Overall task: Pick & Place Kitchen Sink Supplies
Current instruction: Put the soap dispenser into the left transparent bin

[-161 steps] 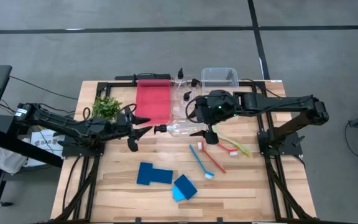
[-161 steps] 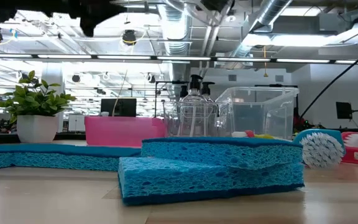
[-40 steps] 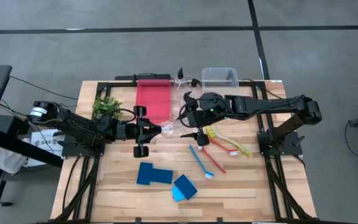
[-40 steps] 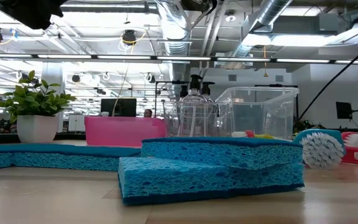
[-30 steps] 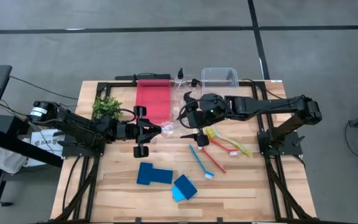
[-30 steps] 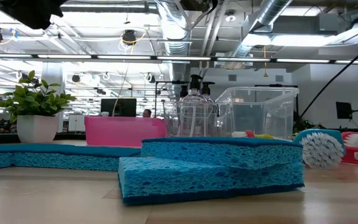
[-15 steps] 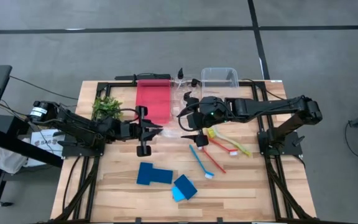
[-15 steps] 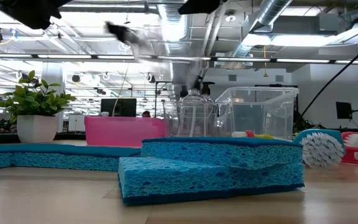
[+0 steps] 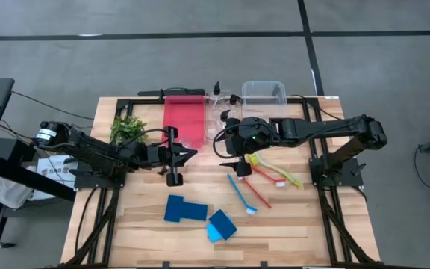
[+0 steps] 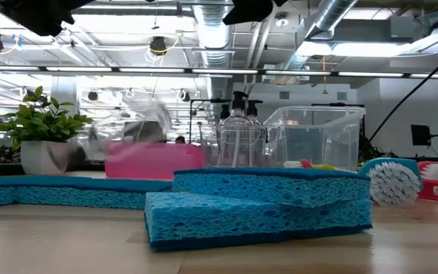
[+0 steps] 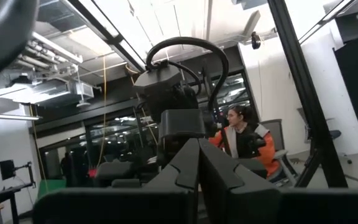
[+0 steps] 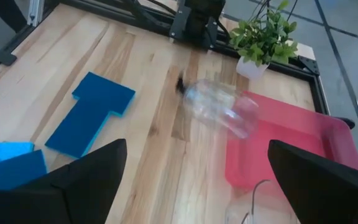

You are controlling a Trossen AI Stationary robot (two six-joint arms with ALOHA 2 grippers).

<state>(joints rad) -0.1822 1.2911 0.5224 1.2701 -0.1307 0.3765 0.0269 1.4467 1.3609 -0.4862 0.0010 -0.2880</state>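
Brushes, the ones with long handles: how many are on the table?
4. The blue brush, two red brushes and yellow-green brush lie side by side on the table, just in front of the right gripper. None look hidden.

A light wooden table (image 9: 140, 224) carries a red bin (image 9: 184, 121), clear bin (image 9: 264, 92), plant (image 9: 128, 128), upright bottles (image 9: 222, 106), four brushes (image 9: 263, 179) right of centre, and blue sponges (image 9: 196, 215) at the lower middle.
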